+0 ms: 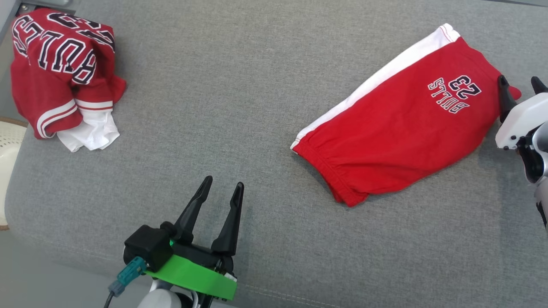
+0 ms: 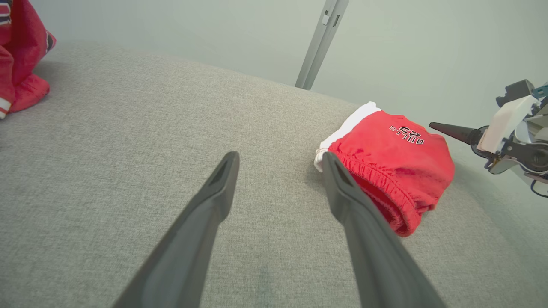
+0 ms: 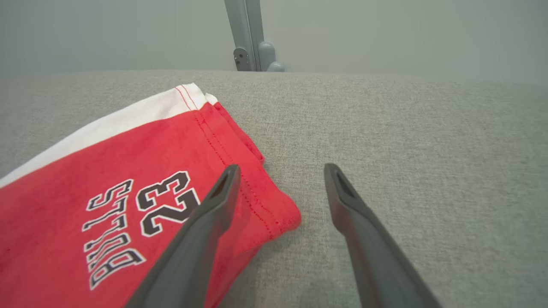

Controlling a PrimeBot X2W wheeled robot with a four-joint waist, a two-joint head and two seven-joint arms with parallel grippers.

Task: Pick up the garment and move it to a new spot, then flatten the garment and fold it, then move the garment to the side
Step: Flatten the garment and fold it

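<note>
Where they lie folded, the red shorts (image 1: 398,124) read BULLS 23.

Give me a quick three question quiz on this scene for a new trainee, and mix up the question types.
1. True or false: the left hand and the right hand are both open.
2. Which part of the shorts is nearest the right hand? A: the waistband. B: the hem corner by the "23". C: the white stripe.
3. Fill in the blank: in the head view, the crumpled jersey lies far to the shorts' ____.

Key
1. True; neither hand holds anything.
2. B
3. left
</note>
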